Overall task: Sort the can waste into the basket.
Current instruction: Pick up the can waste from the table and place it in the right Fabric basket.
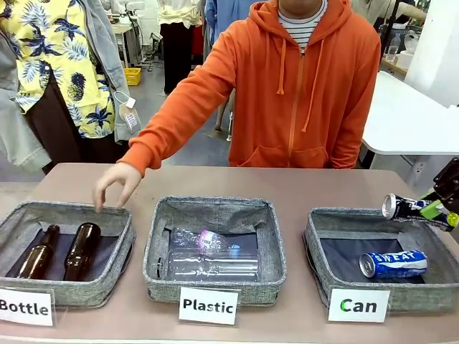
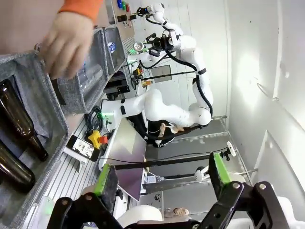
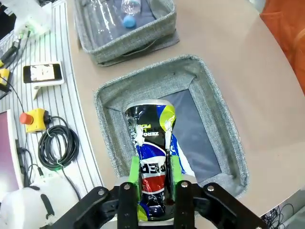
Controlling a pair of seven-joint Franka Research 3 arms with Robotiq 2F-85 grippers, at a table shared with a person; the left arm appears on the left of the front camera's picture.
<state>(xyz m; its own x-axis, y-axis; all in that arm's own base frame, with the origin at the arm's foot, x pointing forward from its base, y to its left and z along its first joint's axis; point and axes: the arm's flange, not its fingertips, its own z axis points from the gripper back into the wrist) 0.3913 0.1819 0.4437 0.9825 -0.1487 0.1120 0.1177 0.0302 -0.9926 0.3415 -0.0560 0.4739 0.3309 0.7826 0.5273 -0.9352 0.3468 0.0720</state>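
Dark can: small dented metal drink can with dark body and red, yellow-green marks, lying sideways in the air above the right basket's far right part, open top toward picture left; in the right wrist view clamped between green pads, over the basket's dark lining.
Blue can: blue-and-white metal can lettered "SWEAT", lying on its side on the dark lining inside the same basket, near its front wall; mostly hidden behind the dark can in the right wrist view.
Can basket: square grey fabric basket with dark lining, white sign "Can" at its front, at the table's right end; rim seen from above.
Right gripper: black, green-padded, closed on the dark can's body.
Left gripper, fingers spread apart with nothing between them, facing away from the table toward the other arm and the wall.
Plastic basket: middle grey fabric basket signed "Plastic", clear plastic bottles lying inside.
Bottle basket: left grey fabric basket signed "Bottle", two brown glass bottles lying side by side inside.
Person's hand: hand from an orange sleeve, fingers down at the Bottle basket's far rim.
Table: pale brown tabletop under all three baskets.
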